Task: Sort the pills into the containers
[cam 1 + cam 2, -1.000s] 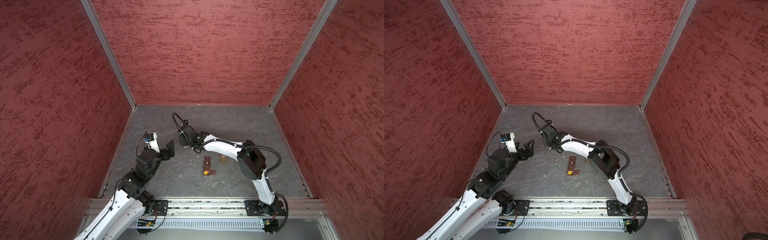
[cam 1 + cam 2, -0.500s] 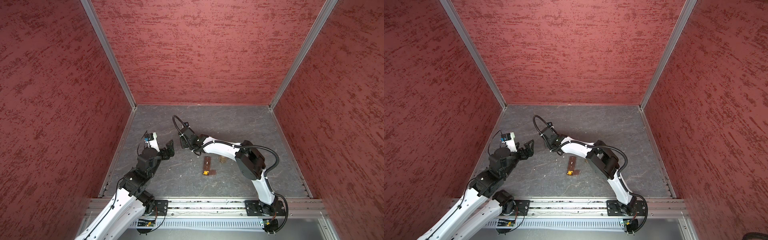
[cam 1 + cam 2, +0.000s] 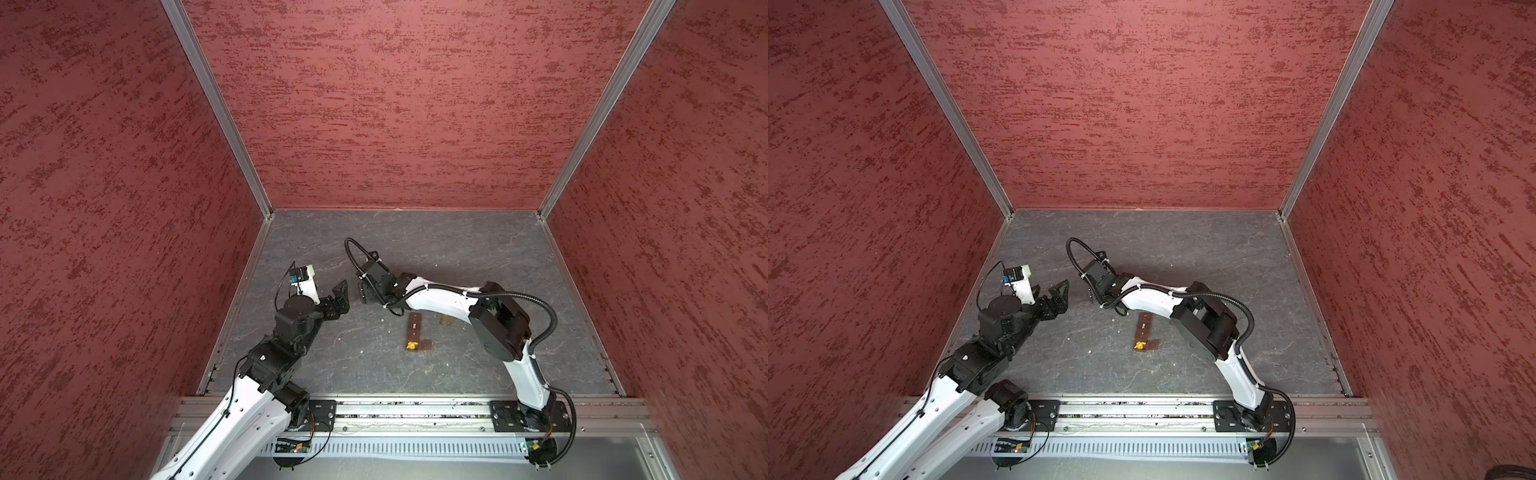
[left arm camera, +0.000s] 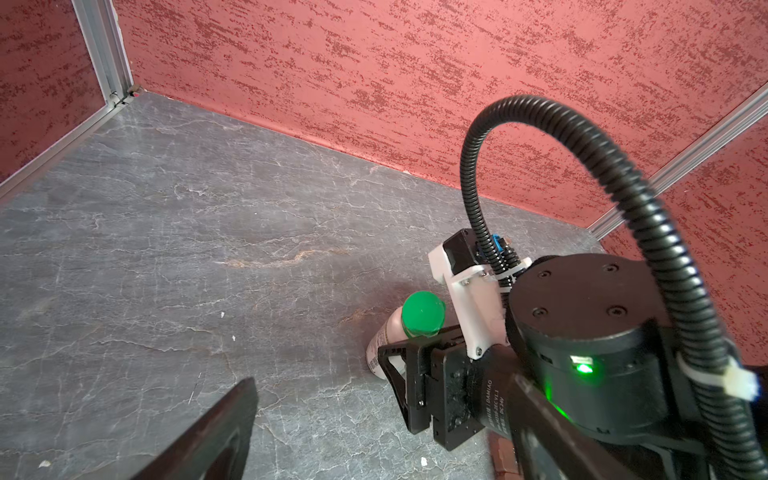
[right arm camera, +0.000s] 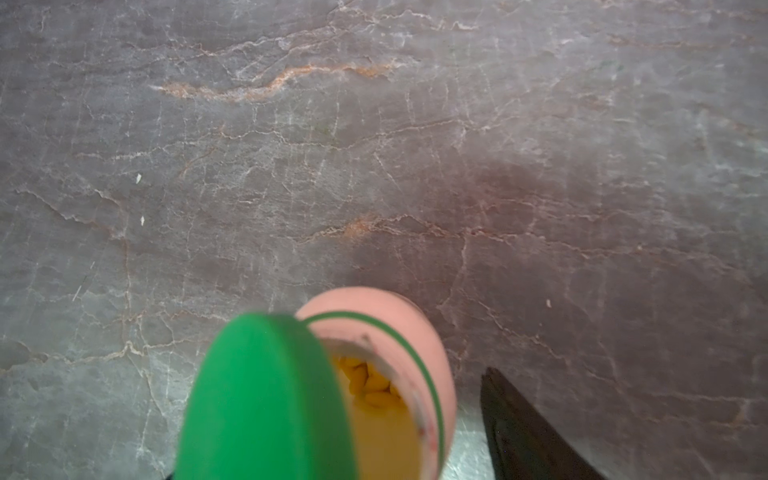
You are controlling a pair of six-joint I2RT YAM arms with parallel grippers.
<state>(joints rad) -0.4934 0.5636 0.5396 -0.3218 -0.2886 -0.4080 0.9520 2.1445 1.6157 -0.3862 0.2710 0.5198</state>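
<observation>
Nearest, the pill organiser strip (image 3: 414, 330) lies on the grey tabletop (image 3: 457, 257) right of centre, running near to far. Its nearest cell holds yellow pills (image 3: 411, 345), and a brown flap, seemingly that cell's open lid (image 3: 426, 344), is folded out to the right. Whether the other cells hold anything cannot be told. Just beyond, a small amber bottle (image 3: 445, 320) stands beside the right forearm. Farther left, the left gripper (image 3: 341, 298) hangs spread wide and empty, barely moved. Farthest, the right gripper (image 3: 365, 293) has sunk slightly toward the table around the white pill bottle (image 4: 388, 336). The right wrist view shows its green flip cap (image 5: 266, 399) hinged back, more yellow pills inside, and bare table between bottle and one finger (image 5: 523, 432). The jaws stand apart, so the bottle looks set down and released, opened ready to supply the strip.
</observation>
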